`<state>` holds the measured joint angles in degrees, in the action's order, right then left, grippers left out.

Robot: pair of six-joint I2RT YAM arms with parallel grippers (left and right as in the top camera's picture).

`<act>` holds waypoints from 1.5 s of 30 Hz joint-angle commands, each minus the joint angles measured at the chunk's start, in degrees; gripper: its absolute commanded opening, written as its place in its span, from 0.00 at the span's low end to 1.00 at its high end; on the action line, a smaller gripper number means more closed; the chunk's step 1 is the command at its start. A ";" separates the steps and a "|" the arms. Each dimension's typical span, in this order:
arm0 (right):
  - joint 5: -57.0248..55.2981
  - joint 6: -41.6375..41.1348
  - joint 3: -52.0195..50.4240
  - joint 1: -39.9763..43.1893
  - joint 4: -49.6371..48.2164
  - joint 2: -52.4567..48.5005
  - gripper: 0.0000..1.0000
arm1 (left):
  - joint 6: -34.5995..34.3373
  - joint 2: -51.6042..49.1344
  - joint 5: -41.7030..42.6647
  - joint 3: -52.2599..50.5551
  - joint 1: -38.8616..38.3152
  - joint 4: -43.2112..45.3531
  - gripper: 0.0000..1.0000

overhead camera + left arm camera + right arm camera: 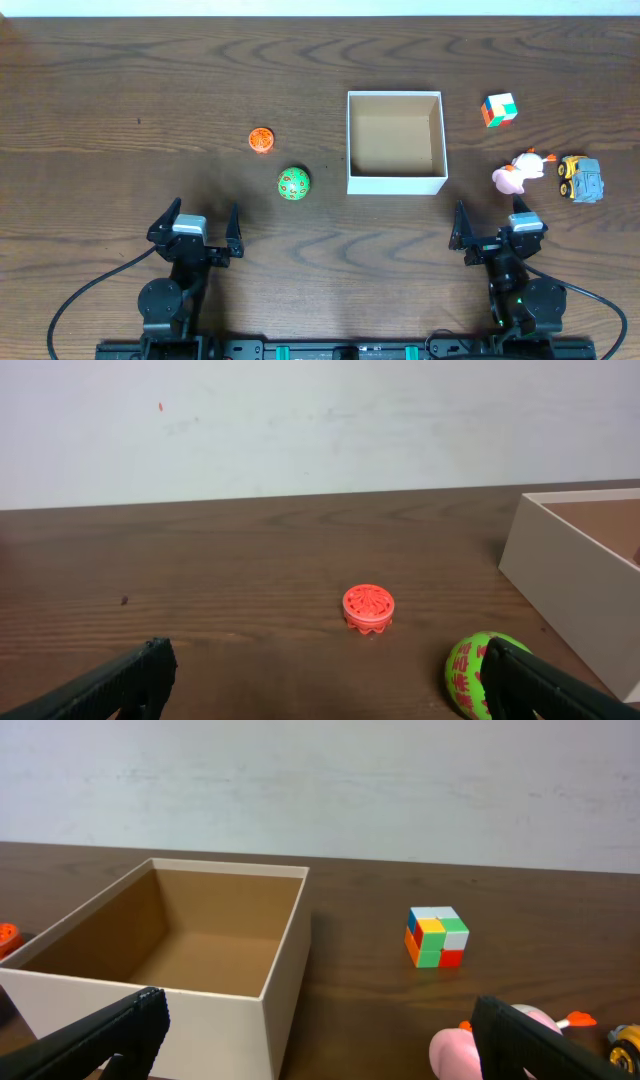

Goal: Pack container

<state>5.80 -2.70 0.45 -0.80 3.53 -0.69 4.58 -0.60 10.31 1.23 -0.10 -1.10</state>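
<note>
The container, a white-walled box with a brown cardboard inside, stands open and empty at the table's middle; it takes up the left half of the right wrist view and a wall shows in the left wrist view. Left of it lie an orange disc and a green ball. To its right are a colour cube, a pink duck toy and a yellow-grey toy truck. My left gripper and right gripper both stand open and empty near the front edge.
Dark wood table all around, with a pale wall behind it in both wrist views. Black cables trail from the grippers at the front edge.
</note>
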 commanded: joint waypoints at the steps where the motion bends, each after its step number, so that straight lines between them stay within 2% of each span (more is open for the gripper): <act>1: 0.22 0.39 -0.13 0.31 0.17 0.31 0.99 | 0.76 0.35 0.63 -1.01 0.20 -1.92 0.98; 13: 0.26 0.37 -0.13 0.31 0.15 0.31 0.99 | 0.76 0.35 0.63 -1.01 0.20 -1.92 0.98; 18: 0.55 -4.00 -0.13 0.31 -0.76 0.31 0.99 | 0.76 0.35 0.63 -1.01 0.20 -1.92 0.98; 26: 7.10 -4.04 3.41 0.31 -4.61 0.31 0.99 | 0.76 0.35 0.63 -1.01 0.20 -1.92 0.98; 30: 8.63 -0.31 11.26 0.33 -2.01 -0.46 0.99 | 0.76 0.35 0.63 -1.01 0.20 -1.92 0.98; 34: 2.10 1.09 22.12 0.33 4.44 -5.44 0.99 | 0.76 0.35 0.63 -1.01 0.20 -1.92 0.98; 39: 2.14 1.18 39.04 0.33 17.81 -20.90 0.99 | 0.76 0.35 0.63 -1.01 0.20 -1.92 0.98; 45: 2.82 5.90 62.86 0.94 36.94 -47.60 0.99 | 0.76 0.35 0.63 -1.01 0.20 -1.92 0.98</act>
<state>8.86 0.34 54.02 -0.67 35.46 -38.15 4.60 -0.60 10.28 1.23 -0.10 -1.10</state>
